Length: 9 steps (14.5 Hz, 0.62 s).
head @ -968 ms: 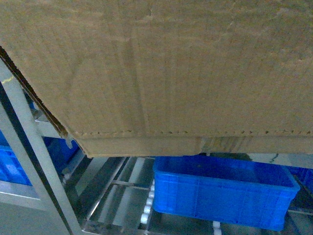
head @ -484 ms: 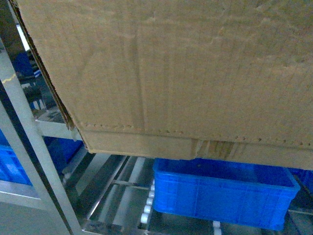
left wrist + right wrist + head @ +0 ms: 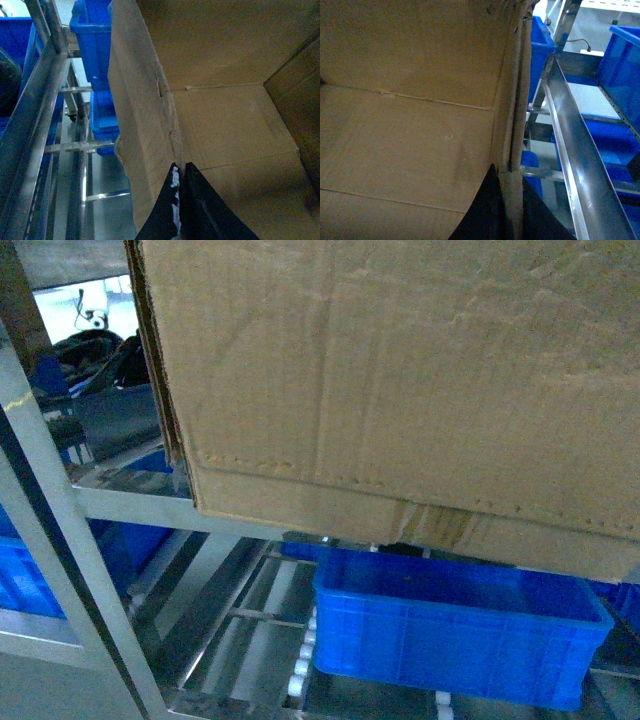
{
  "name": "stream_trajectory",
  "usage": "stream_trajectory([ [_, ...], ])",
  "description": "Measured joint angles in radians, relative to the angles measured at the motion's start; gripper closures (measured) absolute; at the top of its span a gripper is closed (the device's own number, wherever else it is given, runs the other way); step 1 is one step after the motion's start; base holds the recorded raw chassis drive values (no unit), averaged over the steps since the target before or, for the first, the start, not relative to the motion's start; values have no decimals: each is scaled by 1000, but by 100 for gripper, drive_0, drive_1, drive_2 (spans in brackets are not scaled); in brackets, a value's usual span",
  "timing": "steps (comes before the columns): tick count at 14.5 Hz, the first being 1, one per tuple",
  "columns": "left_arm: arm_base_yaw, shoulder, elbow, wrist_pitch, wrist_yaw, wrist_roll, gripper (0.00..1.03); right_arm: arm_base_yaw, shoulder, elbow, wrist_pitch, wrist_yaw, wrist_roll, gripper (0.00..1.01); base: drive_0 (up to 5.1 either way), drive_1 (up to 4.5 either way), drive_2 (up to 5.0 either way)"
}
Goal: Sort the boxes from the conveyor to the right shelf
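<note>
Both tools, left (image 3: 180, 200) and right (image 3: 507, 210), are clamped on the box (image 3: 420, 380) walls, above the shelf (image 3: 60, 530).

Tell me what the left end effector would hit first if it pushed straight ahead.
Probably the brown cardboard carton's inner floor; the left end effector is clamped on the carton's side wall.

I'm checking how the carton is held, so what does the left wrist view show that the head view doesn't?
Only the left wrist view shows the left gripper pinching the box wall, one finger either side, and the box's empty inside. Only the head view shows the box's outer face with its perforation line and the blue bin directly beneath. Both show the box and the shelf.
</note>
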State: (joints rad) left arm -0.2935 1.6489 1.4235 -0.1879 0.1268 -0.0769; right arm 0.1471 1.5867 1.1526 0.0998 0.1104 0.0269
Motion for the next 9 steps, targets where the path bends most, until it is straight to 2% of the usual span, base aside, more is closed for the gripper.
stream_trajectory([
  [2,-1,59,74,1,-8,-1,101,-14,64,74,13,-10,-10,98,0,0,0],
  [4,-4,111,121,21,-24,-6,101,-27,131,140,43,-24,-36,98,0,0,0],
  [8,-16,197,204,32,-52,-31,101,-45,240,293,26,-38,-70,98,0,0,0],
  [9,-15,217,226,32,-54,-47,101,-45,254,316,25,-38,-80,98,0,0,0],
])
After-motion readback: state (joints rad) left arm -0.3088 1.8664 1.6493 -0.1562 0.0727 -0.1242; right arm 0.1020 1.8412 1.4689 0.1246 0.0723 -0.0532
